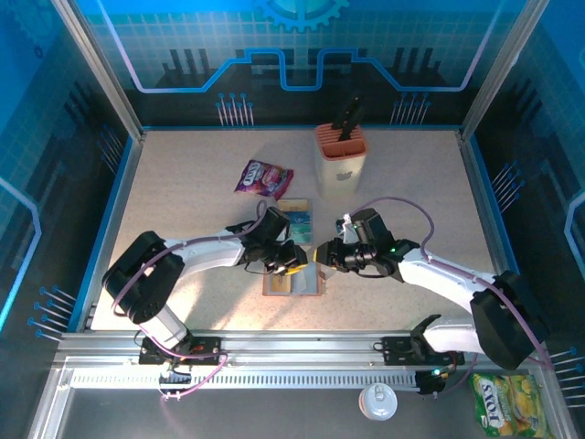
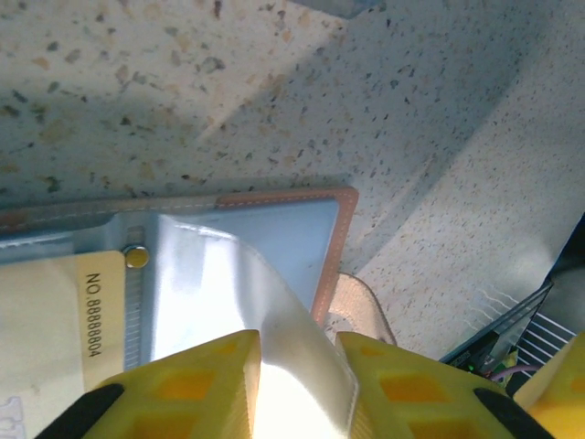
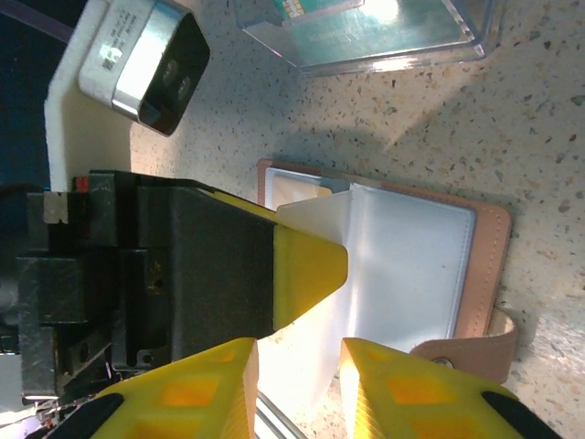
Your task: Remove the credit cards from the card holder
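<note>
One numbered card (image 2: pixel 59 311) in left-wrist view; knife block (image 1: pixel 341 157) overhead

**Top view.** The card holder (image 1: pixel 294 285) is partly covered by the left gripper (image 1: pixel 291 265) above it, and its contents are too small to make out. Well beyond the card holder, the knife block (image 1: pixel 341 157) hides the blades standing in it.

**Left wrist view.** The card holder's near part lies hidden beneath the yellow fingers (image 2: pixel 192 389). The picture's edge cuts off both the card holder and the credit card (image 2: pixel 55 320) inside it. Whether the fingers pinch the clear sleeve (image 2: pixel 265 293) rising from the card holder cannot be told.

**Right wrist view.** The left gripper's finger hides one half of the card holder. The clear case (image 3: pixel 366 32) beyond the card holder is cut by the upper edge. Whether the right gripper grips the sleeve is equally uncertain.
</note>
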### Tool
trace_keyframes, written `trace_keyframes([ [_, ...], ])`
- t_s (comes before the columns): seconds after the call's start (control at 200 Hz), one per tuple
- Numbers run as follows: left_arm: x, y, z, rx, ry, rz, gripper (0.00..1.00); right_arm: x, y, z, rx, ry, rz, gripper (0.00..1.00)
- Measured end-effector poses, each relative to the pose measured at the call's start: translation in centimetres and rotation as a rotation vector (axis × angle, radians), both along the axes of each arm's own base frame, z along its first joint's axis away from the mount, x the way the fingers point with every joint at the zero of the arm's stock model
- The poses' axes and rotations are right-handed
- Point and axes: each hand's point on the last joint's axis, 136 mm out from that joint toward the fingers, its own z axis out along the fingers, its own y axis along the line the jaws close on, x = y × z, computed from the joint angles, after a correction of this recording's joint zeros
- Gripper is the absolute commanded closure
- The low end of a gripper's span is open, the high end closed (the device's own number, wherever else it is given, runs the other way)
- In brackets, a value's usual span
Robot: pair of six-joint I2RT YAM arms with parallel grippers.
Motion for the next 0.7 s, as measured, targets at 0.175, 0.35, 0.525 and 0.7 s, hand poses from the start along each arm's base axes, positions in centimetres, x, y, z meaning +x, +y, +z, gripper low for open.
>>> trace_keyframes([
  [0.175, 0.7, -0.7, 1.1, -0.02, -0.034, -0.013, 0.62, -0.1, -0.1, -0.1, -0.003, 0.005, 0.0, 0.69],
  [0.35, 1.1, -1.0, 1.6, -0.024, -0.049, -0.02, 0.58, -0.1, -0.1, 0.2, -0.001, -0.003, -0.003, 0.69],
  [0.525, 1.0, -0.8, 1.7, -0.02, -0.051, -0.019, 0.58, -0.1, -0.1, 0.2, -0.002, 0.0, -0.002, 0.69],
  [0.7, 0.7, 0.0, 1.7, -0.017, -0.054, -0.008, 0.57, -0.3, 0.5, 0.0, -0.006, 0.006, 0.018, 0.69],
])
